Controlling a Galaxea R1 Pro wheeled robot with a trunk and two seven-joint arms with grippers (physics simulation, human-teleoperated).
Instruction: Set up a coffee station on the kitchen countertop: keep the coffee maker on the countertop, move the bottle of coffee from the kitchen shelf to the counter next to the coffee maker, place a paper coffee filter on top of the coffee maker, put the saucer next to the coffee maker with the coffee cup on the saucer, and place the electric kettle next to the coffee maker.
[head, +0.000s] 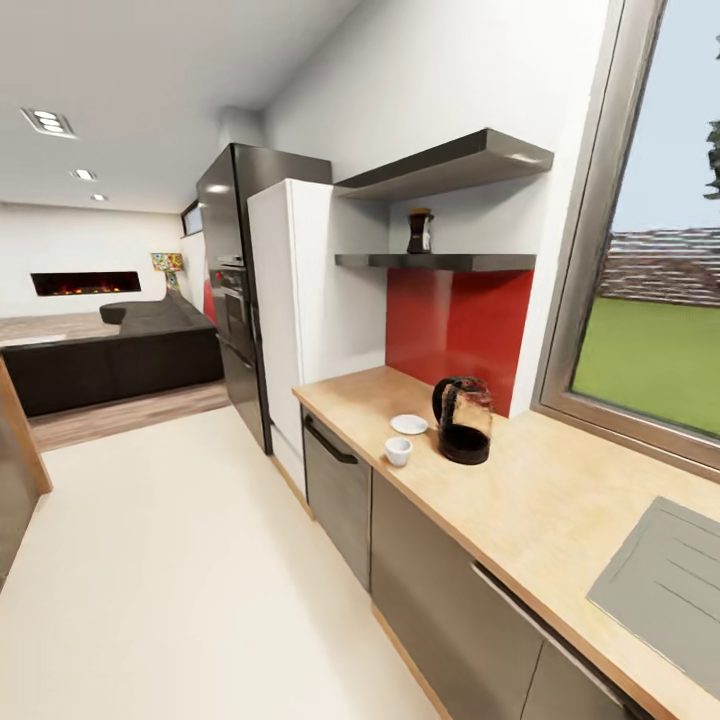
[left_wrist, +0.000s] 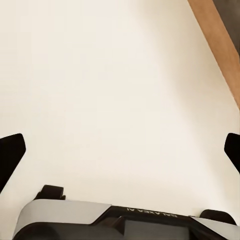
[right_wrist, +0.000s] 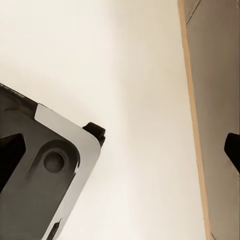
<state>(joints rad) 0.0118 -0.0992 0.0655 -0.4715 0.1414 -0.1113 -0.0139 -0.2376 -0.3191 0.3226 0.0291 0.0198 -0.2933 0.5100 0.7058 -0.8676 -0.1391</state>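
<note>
Both claws, the left gripper (left_wrist: 120, 150) and right gripper (right_wrist: 120, 150), hang spread wide and empty over pale floor, while the bottle of coffee (head: 420, 231) stands upright on the lower shelf (head: 440, 262), well ahead and above the kitchen countertop (head: 520, 500), likelier nearer the right arm.

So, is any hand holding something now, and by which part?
Nothing is held. The left hand and the right hand are open, with floor between the fingertips.
</note>
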